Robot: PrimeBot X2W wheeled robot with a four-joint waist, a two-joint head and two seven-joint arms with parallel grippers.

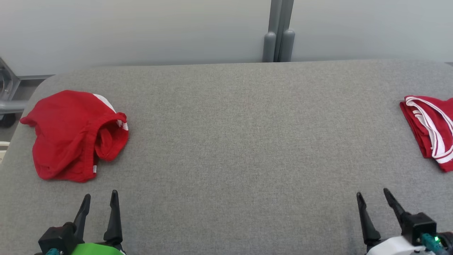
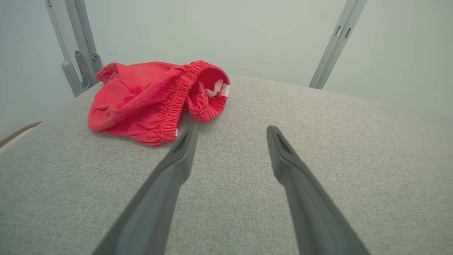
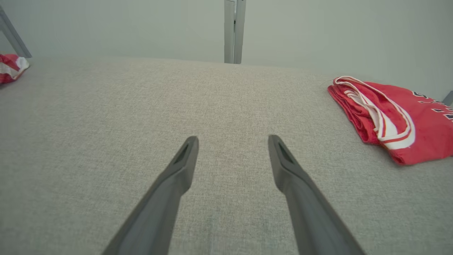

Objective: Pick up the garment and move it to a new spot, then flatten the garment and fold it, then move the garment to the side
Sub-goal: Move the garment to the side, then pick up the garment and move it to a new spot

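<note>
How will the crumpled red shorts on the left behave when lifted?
Probably floppy: the crumpled red shorts lie in soft folds, so they should sag. Likely light, since the cloth looks thin. Their gathered waistband may offer a thicker, firmer pinch.

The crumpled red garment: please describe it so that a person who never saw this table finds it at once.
Take the wide grey table and go to its left end, just beyond the left gripper. There lies the crumpled red garment, a loose heap with an elastic waistband gaping open. The other red garment, at the right end, is folded flat with white stripes.
</note>
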